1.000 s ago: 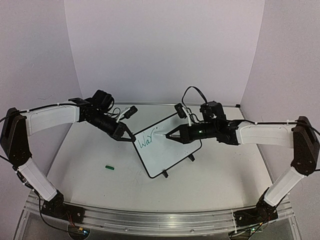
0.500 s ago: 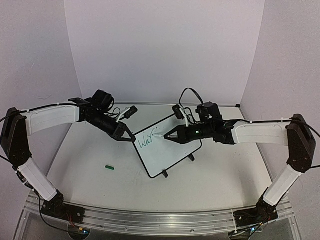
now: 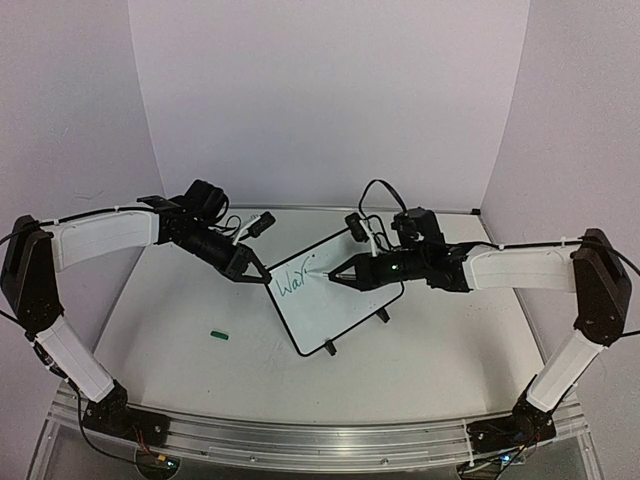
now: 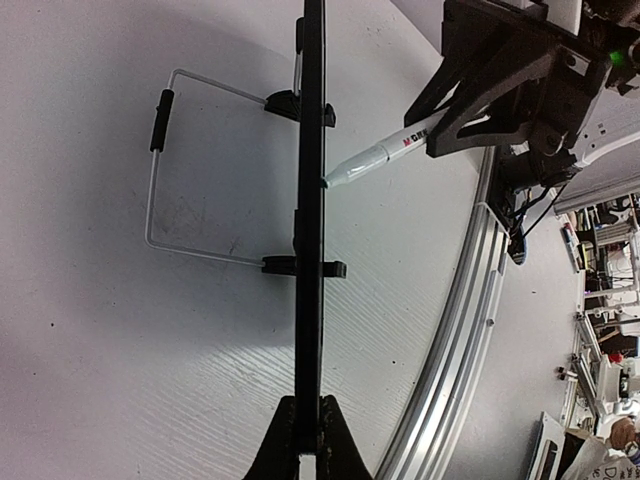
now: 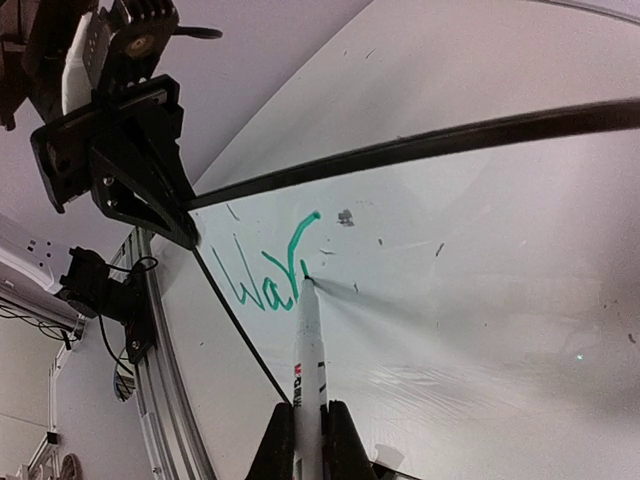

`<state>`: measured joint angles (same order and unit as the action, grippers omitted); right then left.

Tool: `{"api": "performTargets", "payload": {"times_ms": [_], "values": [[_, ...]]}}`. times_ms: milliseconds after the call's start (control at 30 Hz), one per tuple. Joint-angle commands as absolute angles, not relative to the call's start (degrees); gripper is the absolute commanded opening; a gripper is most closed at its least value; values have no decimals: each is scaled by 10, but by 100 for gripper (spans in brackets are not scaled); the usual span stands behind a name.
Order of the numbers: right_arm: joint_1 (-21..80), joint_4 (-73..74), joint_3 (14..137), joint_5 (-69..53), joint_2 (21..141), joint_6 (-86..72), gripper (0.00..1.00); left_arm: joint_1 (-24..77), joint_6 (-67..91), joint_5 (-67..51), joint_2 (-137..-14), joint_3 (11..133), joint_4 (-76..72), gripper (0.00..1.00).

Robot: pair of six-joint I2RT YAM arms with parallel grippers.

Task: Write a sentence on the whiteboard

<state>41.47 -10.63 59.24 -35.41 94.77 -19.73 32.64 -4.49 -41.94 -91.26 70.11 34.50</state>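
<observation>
The whiteboard (image 3: 345,305) stands tilted at mid-table, with green letters "War" (image 3: 290,283) near its left corner. My left gripper (image 3: 260,272) is shut on that corner's black frame; in the left wrist view the board shows edge-on (image 4: 310,200) between the closed fingers of the left gripper (image 4: 308,415). My right gripper (image 3: 342,272) is shut on a white marker (image 5: 308,345). The marker tip touches the board just right of the green letters (image 5: 265,270). The right gripper (image 5: 308,420) pinches the marker barrel.
A small green marker cap (image 3: 220,334) lies on the table left of the board. The board's wire stand (image 4: 158,170) and black feet (image 3: 330,349) rest on the tabletop. The aluminium rail (image 3: 320,440) runs along the near edge.
The right arm has shifted slightly left, carrying the marker tip a little along the board beside the letters. The left arm and the board have stayed still.
</observation>
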Motion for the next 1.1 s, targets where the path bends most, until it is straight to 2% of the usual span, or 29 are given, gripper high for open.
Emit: {"api": "performTargets", "payload": {"times_ms": [0,1067], "values": [[417,-121,567,-340,931,-205,0,347,-72,-413,-912,709,362,0],[417,-185,584,-285,929,-229,0,348,-72,-412,-909,710,364,0]]}}
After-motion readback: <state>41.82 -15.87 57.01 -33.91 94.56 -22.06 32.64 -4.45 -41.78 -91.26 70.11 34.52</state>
